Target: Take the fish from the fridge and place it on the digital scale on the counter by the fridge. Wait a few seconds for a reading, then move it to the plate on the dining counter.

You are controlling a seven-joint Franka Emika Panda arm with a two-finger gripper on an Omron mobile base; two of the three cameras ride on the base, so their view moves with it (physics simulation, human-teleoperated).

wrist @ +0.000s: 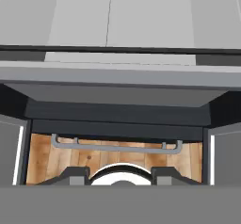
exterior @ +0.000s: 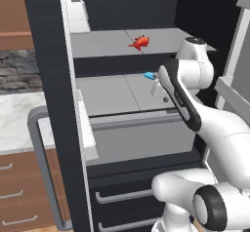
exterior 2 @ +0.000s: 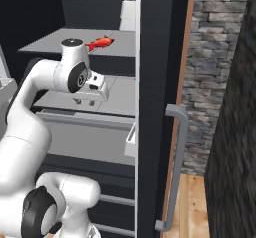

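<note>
White arm links (exterior: 215,128) fill the foreground before the open fridge (exterior: 53,80). Its end effector (exterior 2: 90,98) hangs open and empty above the fridge's middle shelf (exterior: 112,93), facing down. One shelf higher, on the upper shelf (exterior: 112,43), lies the fish (exterior: 140,42). A small blue item (exterior: 149,75) sits on the middle shelf near the end effector.

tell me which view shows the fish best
The left base view: the fish lies whole and unblocked on the upper fridge shelf. In the right base view the fish sits partly behind the arm's joint. The hand view looks down at lower shelves.
</note>
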